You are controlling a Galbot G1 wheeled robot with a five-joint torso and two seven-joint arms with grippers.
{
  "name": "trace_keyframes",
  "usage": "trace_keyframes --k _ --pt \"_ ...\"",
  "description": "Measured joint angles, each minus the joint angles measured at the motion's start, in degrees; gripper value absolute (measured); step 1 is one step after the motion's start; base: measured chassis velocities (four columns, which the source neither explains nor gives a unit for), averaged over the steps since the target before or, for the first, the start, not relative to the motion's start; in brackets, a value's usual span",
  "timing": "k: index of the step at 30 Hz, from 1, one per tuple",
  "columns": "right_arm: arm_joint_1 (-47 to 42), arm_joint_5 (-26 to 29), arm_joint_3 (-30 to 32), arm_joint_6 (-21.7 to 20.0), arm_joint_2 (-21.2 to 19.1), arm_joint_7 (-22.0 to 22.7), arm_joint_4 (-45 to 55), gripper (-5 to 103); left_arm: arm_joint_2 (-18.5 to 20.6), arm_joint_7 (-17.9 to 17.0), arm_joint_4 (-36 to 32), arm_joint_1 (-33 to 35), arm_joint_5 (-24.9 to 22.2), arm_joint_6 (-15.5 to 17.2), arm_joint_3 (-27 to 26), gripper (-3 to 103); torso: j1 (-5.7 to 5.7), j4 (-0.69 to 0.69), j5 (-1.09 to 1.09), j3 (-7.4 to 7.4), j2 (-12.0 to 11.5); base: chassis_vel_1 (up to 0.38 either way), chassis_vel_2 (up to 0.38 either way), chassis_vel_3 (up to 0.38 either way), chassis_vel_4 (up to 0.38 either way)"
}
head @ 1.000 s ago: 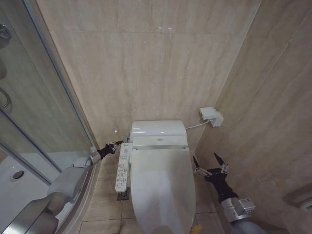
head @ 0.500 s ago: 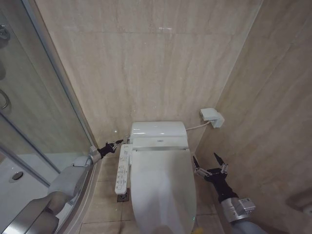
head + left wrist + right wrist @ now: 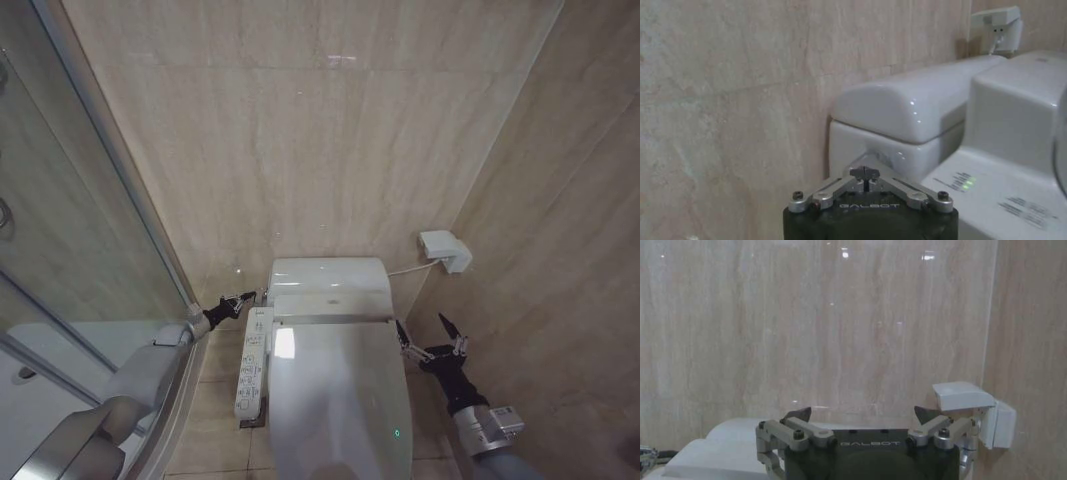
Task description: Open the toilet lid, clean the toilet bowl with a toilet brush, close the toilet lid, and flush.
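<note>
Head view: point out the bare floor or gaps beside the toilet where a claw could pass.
Bare tiled floor lies between the toilet bowl and the right wall, where the open right claw hangs. The other side is crowded: the button panel and the shut left claw fill the strip against the shower enclosure.

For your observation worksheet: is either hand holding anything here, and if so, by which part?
Nothing is held. The left hand is shut and empty beside the toilet tank; the right hand is open beside the closed toilet lid.

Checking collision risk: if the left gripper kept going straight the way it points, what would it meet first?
Probably the toilet tank: the shut left gripper points at its near corner beside the wall. Depth is unclear.
</note>
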Motion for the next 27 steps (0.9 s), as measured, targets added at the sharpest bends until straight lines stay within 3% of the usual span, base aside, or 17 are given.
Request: trace_keyframes --k 27 --pt "0.0 0.0 0.0 0.0 0.0 0.0 0.0 100 -0.15 0.23 0.29 0.47 0.36 -0.43 -0.08 0 0.02 0.0 0.0 0.01 0.01 0.001 -0.004 -0.005 0.001"
